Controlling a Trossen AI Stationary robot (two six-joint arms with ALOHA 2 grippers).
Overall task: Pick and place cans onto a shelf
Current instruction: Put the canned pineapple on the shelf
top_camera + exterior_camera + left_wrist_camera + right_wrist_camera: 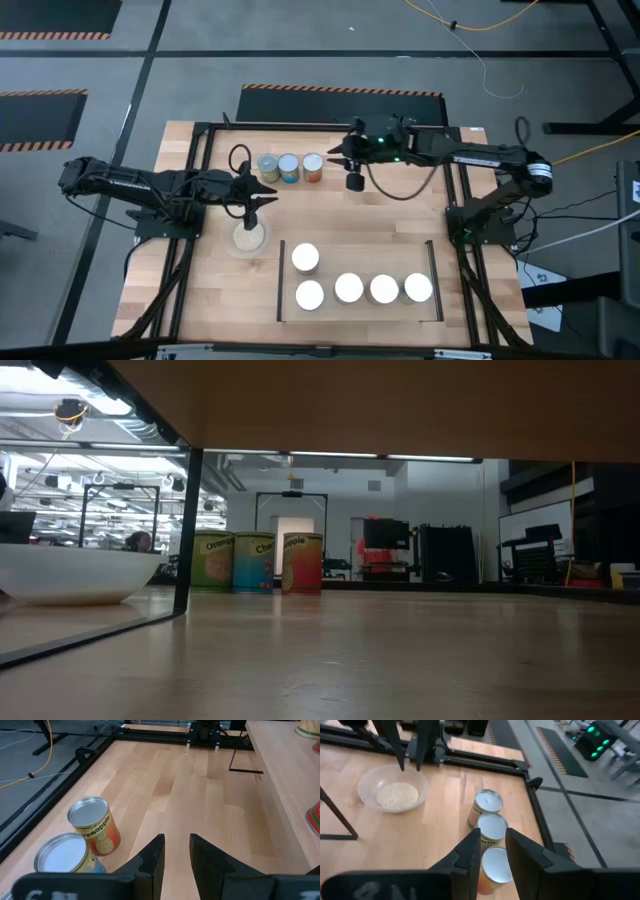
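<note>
On the near part of the table [200, 300] the shelf [360, 268] already carries five cans [349, 288]: four in its front row and one behind the leftmost. That leaves three gaps in the back row, so any can lowered there has to clear the tops of its neighbours; a low approach would likely knock one over or push it off the panel.

Just left of the shelf sits the dish [249, 238] of beige grains. The left claw [258, 205] hangs right beside it, fingers [153, 857] slightly parted and holding nothing. A careless swing from that arm could tip the dish and spill the grains over the table.

Farther back, three cans [290, 168] stand in a tight row, seemingly touching. The right claw [343, 158] is just beside the nearest, orange one [494, 867], released and empty, its gap lined up along the row. Its opening looks much narrower than a can, so my worry is that a finger lands on the rim or wedges against the next can. The row would then shove along, or the can would tilt in the grip. The cans' smooth sides may slip under a light squeeze.
</note>
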